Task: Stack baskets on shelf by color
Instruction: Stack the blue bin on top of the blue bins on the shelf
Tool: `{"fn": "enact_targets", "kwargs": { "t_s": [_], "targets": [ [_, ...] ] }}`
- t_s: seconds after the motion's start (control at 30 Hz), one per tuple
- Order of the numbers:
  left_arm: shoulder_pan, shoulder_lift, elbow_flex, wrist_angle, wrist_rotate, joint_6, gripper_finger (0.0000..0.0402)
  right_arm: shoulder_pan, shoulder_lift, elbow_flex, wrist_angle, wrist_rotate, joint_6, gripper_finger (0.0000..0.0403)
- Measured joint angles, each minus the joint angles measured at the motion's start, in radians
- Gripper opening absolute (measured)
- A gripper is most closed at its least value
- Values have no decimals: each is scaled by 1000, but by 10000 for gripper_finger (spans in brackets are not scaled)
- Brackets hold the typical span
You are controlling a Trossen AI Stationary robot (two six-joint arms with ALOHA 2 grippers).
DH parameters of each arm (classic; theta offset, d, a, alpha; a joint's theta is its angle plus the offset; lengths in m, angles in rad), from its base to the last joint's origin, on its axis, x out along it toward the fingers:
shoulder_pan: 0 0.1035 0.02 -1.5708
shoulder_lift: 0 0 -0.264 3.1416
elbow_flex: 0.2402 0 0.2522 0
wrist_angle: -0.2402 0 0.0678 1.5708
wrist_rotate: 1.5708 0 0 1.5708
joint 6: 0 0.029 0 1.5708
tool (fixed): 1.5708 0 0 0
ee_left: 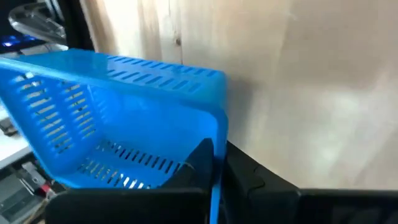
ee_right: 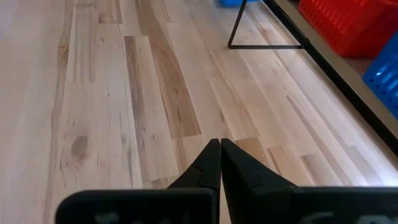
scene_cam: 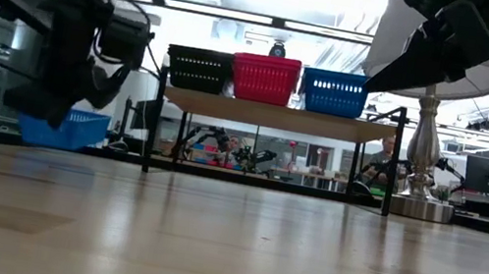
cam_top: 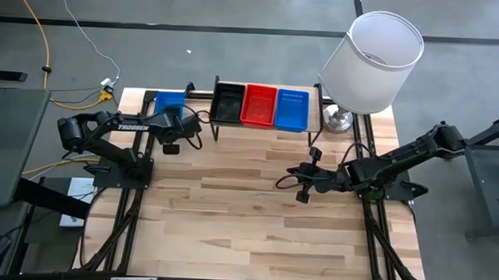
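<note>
Item in hand: your left claw (ee_left: 208,180) is pinching the wall of a blue basket (cam_top: 169,103) near the surface's far left corner beside the shelf (scene_cam: 278,116); you are needing to carry it onto the shelf; right claw (ee_right: 220,163) is waiting closed, empty.

The left gripper (scene_cam: 68,93) blocks only the top of the loose blue basket (scene_cam: 65,128) in the low view, but I can't tell if it's lifted or touching the table (scene_cam: 227,244). In the left wrist view that basket runs off the frame edge, but several corners and much of the slotted floor show. On the shelf (cam_top: 266,128), the lampshade (cam_top: 374,61) doesn't cover the far right end from above. How many baskets are nested in the black (cam_top: 228,103), red (cam_top: 259,105) or blue stack (cam_top: 291,110)? Too small to count. The right wrist view clips the red and blue ones at the frame edge. The person (scene_cam: 382,158) behind the table is mostly hidden.
</note>
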Motion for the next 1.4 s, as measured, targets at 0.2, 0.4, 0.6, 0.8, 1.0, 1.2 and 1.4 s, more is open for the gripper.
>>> {"fn": "enact_targets", "kwargs": {
  "t_s": [0.2,0.4,0.6,0.8,1.0,1.2,1.4],
  "targets": [
    [-64,0,118,-210,115,-92,3,0,0,0,0,0,2,0],
    [-171,0,222,-394,224,-175,2,0,0,0,0,0,1,0],
    [-291,0,317,-598,250,-306,1,0,0,0,0,0,0,0],
    [-331,0,363,-699,219,-396,1,0,0,0,0,0,0,0],
    [-332,0,396,-798,76,-490,1,0,0,0,-1,0,-1,0],
    [-350,-7,478,-820,-113,-570,1,-1,0,0,-1,7,-1,0],
    [-456,-17,601,-820,-255,-600,0,-1,0,0,0,32,3,0]
  ]
}}
